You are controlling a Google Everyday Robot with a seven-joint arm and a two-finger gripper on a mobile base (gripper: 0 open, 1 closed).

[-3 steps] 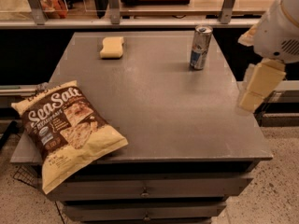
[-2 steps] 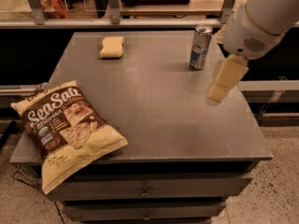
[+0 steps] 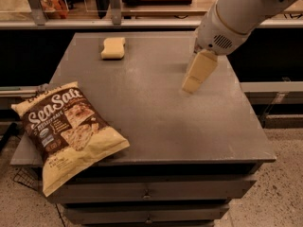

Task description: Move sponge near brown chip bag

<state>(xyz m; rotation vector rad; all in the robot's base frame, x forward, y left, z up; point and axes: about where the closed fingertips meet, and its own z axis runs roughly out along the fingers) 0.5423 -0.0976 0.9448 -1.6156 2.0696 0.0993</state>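
Note:
The pale yellow sponge [image 3: 113, 48] lies flat at the far left of the grey table top [image 3: 156, 112]. The brown chip bag [image 3: 67, 130], with "Sea Salt" lettering and cream-yellow ends, lies at the front left and hangs over the table's edge. My gripper [image 3: 193, 82] hangs above the right middle of the table on the white arm [image 3: 236, 13], well to the right of the sponge and apart from both things. It holds nothing that I can see.
The table top stands on a cabinet with drawers [image 3: 147, 193] below the front edge. A rail and shelf [image 3: 142, 22] run along the back behind the table. The soda can seen earlier is hidden behind the arm.
The arm and gripper have swung from the table's right edge leftward and inward over the table top, covering the can. The sponge and the bag have not moved.

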